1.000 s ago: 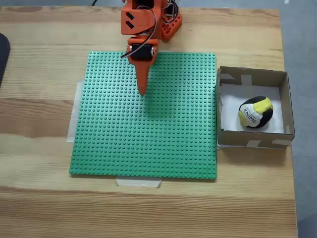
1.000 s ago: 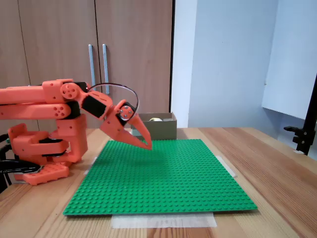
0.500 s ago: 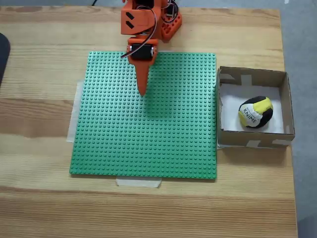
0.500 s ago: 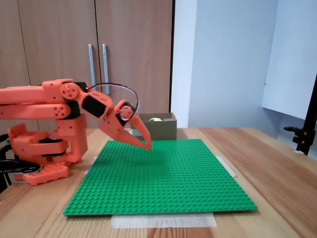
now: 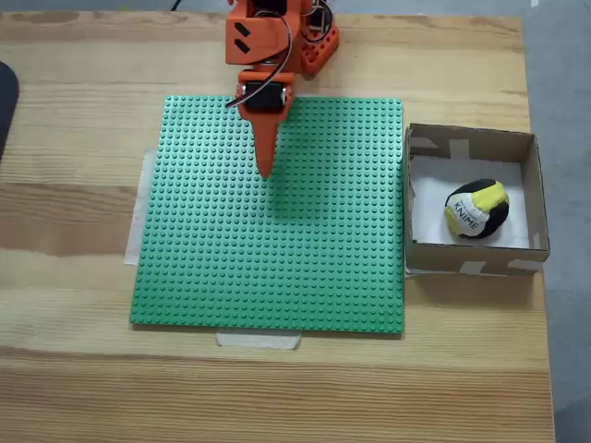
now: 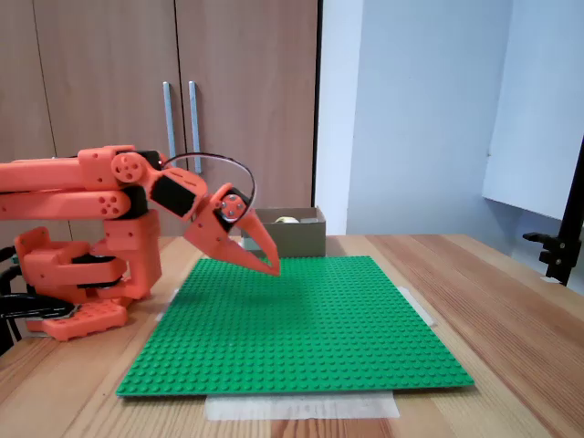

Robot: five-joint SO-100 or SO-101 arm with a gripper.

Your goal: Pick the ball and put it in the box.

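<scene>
1. Nothing has moved since the earlier frames — the arm, the ball and the box all sit as they did a second ago.
2. The jaws are together, drawn to one orange point with nothing between them; the gripper (image 5: 266, 172) (image 6: 274, 269) hangs tip-down just above the green studded baseplate (image 5: 277, 277) (image 6: 301, 338), not touching it.
3. In the fixed view from above, the tip sits over the baseplate's upper part, a little left of its middle line; in the fixed view from the side, it slants down toward the plate's far portion.
4. The orange arm (image 5: 263, 37) (image 6: 82, 187) reaches in from beyond the baseplate's top edge in the view from above, and its base (image 6: 78, 274) stands on the wooden table (image 5: 74, 138) (image 6: 511, 301) just off the plate's left side in the side view.
5. The box (image 5: 534, 203) (image 6: 297, 239) stands just beside the baseplate's right edge in the view from above — behind the plate's far edge in the side view.
6. The ball (image 5: 476, 209) (image 6: 288, 219) lies inside the box on its white bottom, right of centre, well apart from the gripper; in the side view a sliver of it peeps over the box's wall.
7. White tape (image 5: 259, 339) (image 6: 301, 405) pokes out from under the baseplate's near edge.
</scene>
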